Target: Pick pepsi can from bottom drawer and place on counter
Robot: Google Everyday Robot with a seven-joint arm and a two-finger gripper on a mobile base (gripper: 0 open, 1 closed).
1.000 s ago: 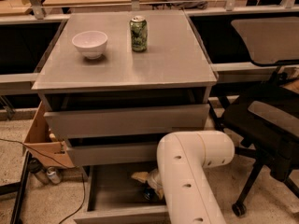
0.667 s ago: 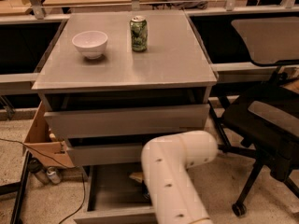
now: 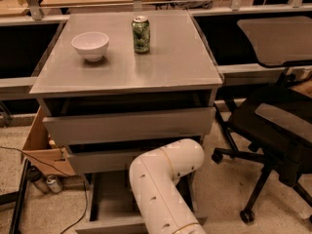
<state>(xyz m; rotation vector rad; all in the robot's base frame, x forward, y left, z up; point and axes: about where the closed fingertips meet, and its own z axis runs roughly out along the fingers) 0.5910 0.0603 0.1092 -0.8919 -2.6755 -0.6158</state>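
Camera view: the bottom drawer [image 3: 106, 201] is pulled out at the foot of the grey cabinet, its low front panel near the lower edge of the picture. The robot's white arm [image 3: 163, 186] rises from bottom centre, bends at a rounded elbow in front of the cabinet's right side and covers most of the tray. The claw is out of sight behind that arm, presumably down inside the drawer; I cannot tell whether it is released, clenched or grasping anything. The pepsi can is also hidden. No blue can shows in the bare left strip of the tray, so it most likely lies under or behind the arm, toward the right or back. Which way it lies from the claw, and whether it is upright, cannot be read.

Just above, the middle drawer [image 3: 97, 161] and top drawer [image 3: 129, 126] both stand slightly out, overhanging the tray's back. By my judgement, a lift should come forward before going up.

On the surface [image 3: 170, 67], a white bowl [image 3: 90, 45] sits toward the far left corner and a green can [image 3: 141, 34] near the middle of the top. The near half and right side are bare, giving room to set the can down. An office chair [image 3: 273, 126] stands just beside the cabinet's right.
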